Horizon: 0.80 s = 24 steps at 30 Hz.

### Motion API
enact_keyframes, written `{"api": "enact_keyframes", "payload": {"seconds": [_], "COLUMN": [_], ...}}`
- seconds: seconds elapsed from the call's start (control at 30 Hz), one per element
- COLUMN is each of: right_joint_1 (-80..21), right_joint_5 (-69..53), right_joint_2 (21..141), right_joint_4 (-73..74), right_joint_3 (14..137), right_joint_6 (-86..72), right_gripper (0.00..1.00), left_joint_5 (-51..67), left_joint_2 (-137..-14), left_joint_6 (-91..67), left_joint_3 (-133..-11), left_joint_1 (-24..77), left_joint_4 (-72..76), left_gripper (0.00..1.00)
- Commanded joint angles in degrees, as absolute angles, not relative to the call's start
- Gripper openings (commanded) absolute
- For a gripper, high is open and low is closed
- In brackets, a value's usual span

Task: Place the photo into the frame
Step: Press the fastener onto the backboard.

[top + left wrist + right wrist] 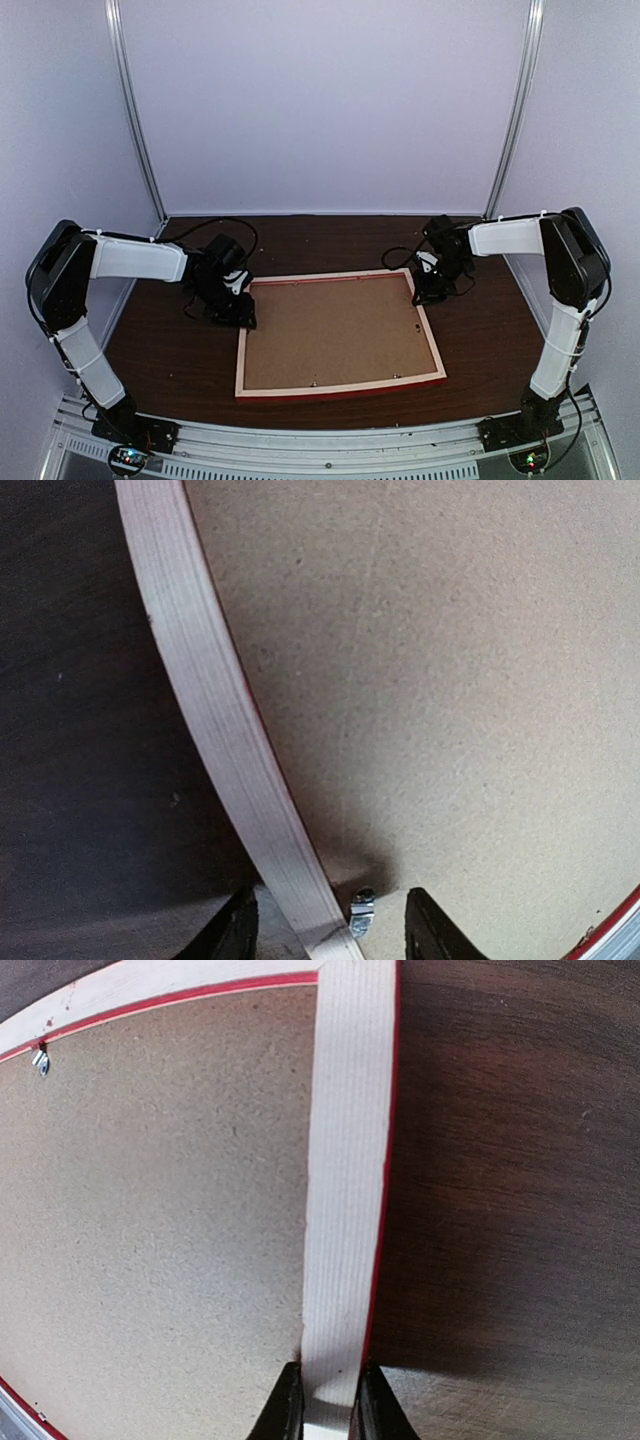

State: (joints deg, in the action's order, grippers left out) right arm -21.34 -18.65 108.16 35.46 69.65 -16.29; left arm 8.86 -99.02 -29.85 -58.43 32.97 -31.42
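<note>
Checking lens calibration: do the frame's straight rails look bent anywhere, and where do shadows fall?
Left wrist view: the frame rail bows strongly, shadow on the backing board near the left gripper. Right wrist view: rail bends mildly, shadow on the table by the right gripper. Top external view: rails straight, light even.

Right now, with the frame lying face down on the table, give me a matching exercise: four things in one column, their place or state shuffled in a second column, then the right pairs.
Things:
1. left gripper
2. right gripper
3. backing board
4. metal clip

Place or state:
A. pinched shut on the right rail of the frame
B. brown, lying inside the frame
C. open, jaws either side of the left rail
D. silvery, at the left rail's inner edge

Pairs: 1-C, 2-A, 3-B, 4-D
</note>
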Motion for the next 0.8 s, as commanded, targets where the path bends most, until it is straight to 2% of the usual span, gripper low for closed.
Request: {"api": "enact_keyframes", "payload": {"seconds": [0.0,0.37,0.67,0.77], "right_joint_1": [-21.48,-21.53,-21.53,-21.53], "right_joint_5": [-19.08,-18.01,-17.63,-17.5], "right_joint_2": [113.73,111.06,110.23,110.15], "right_joint_4": [36.74,38.22,38.56,38.74], "right_joint_3": [67.75,68.03,67.7,67.68], "right_joint_6": [-14.33,-14.51,-14.83,-14.83], "right_gripper": [0.08,0.15,0.18,0.2], "left_joint_5": [9.86,10.52,10.38,11.12], "left_joint_2": [-99.77,-103.24,-104.41,-104.78], "left_joint_6": [-29.43,-30.57,-31.4,-32.02], "left_joint_3": [-58.64,-60.67,-61.32,-61.81], "left_joint_1": [32.7,31.13,30.31,29.91], "left_joint_4": [-30.87,-29.78,-28.5,-27.57], "left_gripper": [0.52,0.32,0.27,0.33]}}
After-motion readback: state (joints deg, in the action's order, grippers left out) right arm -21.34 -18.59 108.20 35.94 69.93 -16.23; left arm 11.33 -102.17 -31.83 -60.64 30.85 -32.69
